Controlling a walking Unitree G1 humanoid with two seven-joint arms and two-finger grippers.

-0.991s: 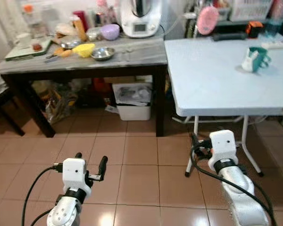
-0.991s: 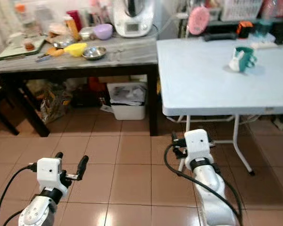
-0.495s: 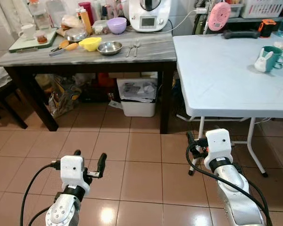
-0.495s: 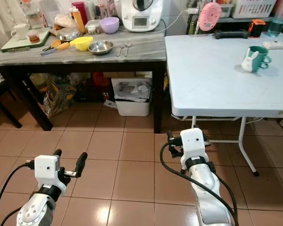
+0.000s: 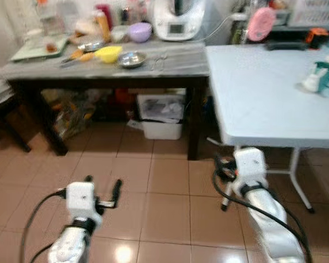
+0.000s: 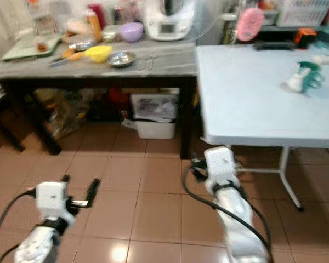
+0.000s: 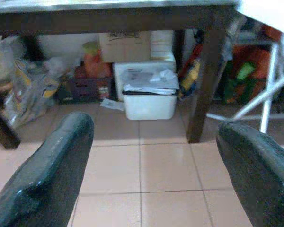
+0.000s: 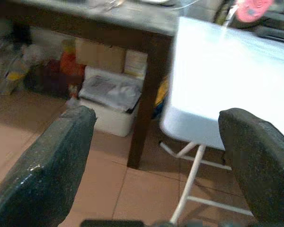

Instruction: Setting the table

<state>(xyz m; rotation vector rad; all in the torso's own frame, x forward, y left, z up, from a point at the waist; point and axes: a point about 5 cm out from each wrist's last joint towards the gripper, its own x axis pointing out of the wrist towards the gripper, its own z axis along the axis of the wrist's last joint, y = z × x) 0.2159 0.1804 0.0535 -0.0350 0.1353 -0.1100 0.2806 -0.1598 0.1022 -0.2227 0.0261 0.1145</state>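
Head views, slightly blurred: a dark wooden worktop [image 5: 153,63] with a grey top stands at the left, and a white folding worktop [image 5: 263,104] adjoins it on the right. On the dark worktop lie a yellow bowl [image 5: 108,53], a steel bowl [image 5: 131,59] just beside it, a purple bowl [image 5: 140,31] nearer the wall, and cutlery [image 5: 157,59] next to the steel bowl; a white kitchen appliance [image 5: 178,19] stands at the back. A green mug [image 5: 323,75] rests near the far right of the white worktop, well apart from the bowls. A pink round object [image 5: 261,23] stands at the rear between the two worktops. Under the dark worktop sits a white bin [image 7: 149,97] on the tiled floor [image 5: 153,186].

The left gripper [image 5: 103,189] is held at about table-top height in front of the worktops, its fingers [image 7: 52,170] spread apart and holding nothing. The right gripper [image 8: 156,161] is held a little above table-top height in front of the white worktop, its fingers [image 8: 42,165] likewise spread wide and empty.
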